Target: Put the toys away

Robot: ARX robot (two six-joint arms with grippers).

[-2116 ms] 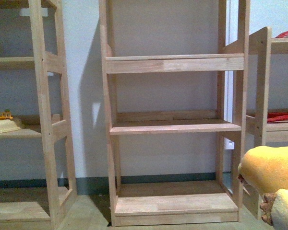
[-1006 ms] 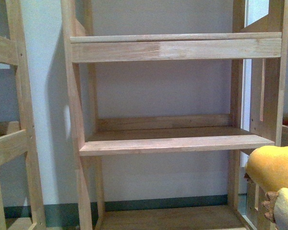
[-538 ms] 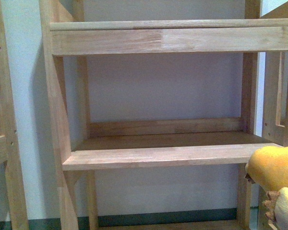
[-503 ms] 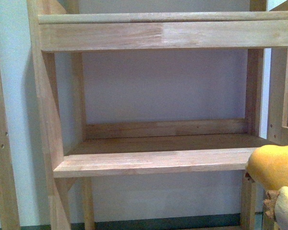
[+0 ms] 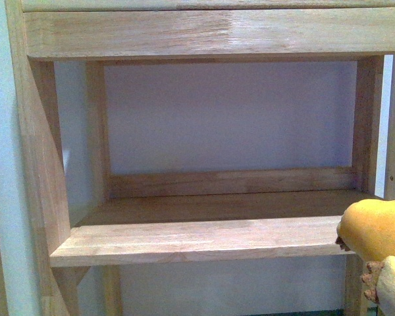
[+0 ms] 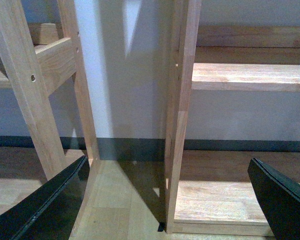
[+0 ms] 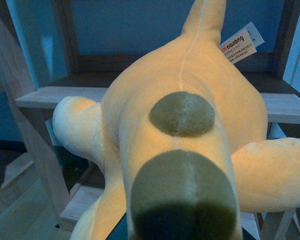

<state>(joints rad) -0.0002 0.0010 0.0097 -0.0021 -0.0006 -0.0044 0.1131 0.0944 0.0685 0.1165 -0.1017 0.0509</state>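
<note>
Front view is filled by one wooden shelf unit (image 5: 197,240); a second unit (image 6: 35,75) is seen beside it from the left wrist. One orange-yellow plush toy (image 5: 378,230) is seen in front of the right end of the middle board, marked by two dark olive patches (image 7: 182,114) and one white tag (image 7: 241,42). The left claw (image 6: 167,162) is spread wide, with nothing between its black fingers (image 6: 45,210). The right claw is covered by the toy, which it is holding.

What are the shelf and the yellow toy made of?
The shelf looks like pale, unpainted wood: grain lines and joined strips show. The toy looks like soft, fuzzy plush fabric, probably stuffed, with a stitched seam and a tag.
</note>
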